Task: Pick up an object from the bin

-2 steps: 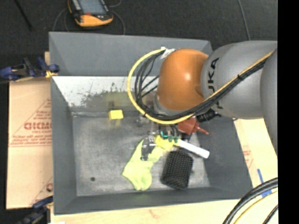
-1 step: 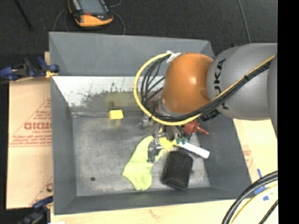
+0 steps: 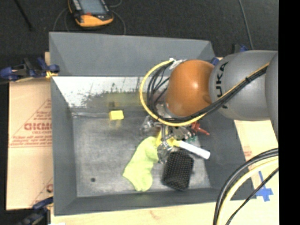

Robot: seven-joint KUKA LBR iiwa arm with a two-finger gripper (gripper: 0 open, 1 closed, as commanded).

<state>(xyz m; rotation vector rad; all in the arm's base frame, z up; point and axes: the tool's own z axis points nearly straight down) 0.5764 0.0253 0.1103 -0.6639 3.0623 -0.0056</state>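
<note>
Camera view: my gripper [image 3: 164, 146] low in the right front of the bin [image 3: 63, 139], between yellow-green cloth [image 3: 140, 165] and black ribbed block [image 3: 178, 170], white pen [image 3: 192, 150] just beside. Open or clamped: cannot tell. Nothing lifted yet; grasp and lift left, I judge.

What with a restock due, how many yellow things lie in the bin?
3: a small yellow block by the far wall of the bin, left of the arm, a yellow-green cloth on the floor toward the near wall, and a yellow thing under the gripper at the end of the white pen. The arm may hide more.
</note>
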